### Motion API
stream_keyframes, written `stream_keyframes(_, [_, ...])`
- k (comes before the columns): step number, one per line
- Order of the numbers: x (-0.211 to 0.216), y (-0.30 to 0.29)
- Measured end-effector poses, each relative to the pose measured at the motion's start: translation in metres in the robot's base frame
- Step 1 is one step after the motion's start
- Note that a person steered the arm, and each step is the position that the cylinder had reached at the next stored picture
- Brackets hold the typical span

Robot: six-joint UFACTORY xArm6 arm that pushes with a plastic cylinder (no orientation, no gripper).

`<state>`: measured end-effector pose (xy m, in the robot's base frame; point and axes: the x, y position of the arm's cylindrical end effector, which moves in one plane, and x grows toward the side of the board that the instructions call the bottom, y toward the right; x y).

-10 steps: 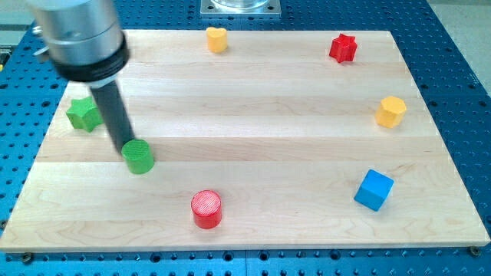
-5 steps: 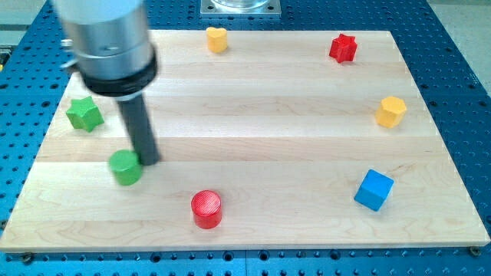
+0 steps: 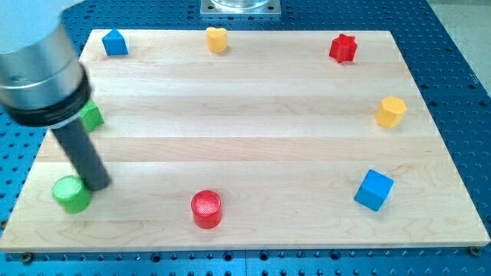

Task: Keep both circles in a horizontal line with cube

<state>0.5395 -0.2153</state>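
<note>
The green circle (image 3: 71, 193) lies near the board's bottom left corner. My tip (image 3: 98, 185) stands right beside it, on its right and touching or nearly touching. The red circle (image 3: 206, 208) lies near the bottom edge, left of centre. The blue cube (image 3: 374, 189) lies at the bottom right, slightly higher in the view than the red circle. The green circle is at about the same height as the blue cube.
A green star (image 3: 91, 116) is partly hidden behind the arm at the left. A small blue block (image 3: 114, 42) sits at the top left, a yellow heart (image 3: 217, 38) at the top middle, a red star (image 3: 343, 47) at the top right, a yellow hexagon (image 3: 390, 111) at the right.
My tip has moved down and to the left, pushing the green circle from left of centre toward the bottom left corner. The small blue block has come into sight.
</note>
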Motion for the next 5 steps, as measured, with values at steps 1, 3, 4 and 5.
stream_keyframes(1, [0.000,-0.007])
stream_keyframes(3, [0.037,0.078])
stream_keyframes(4, [0.068,0.113])
stream_keyframes(5, [0.058,0.172])
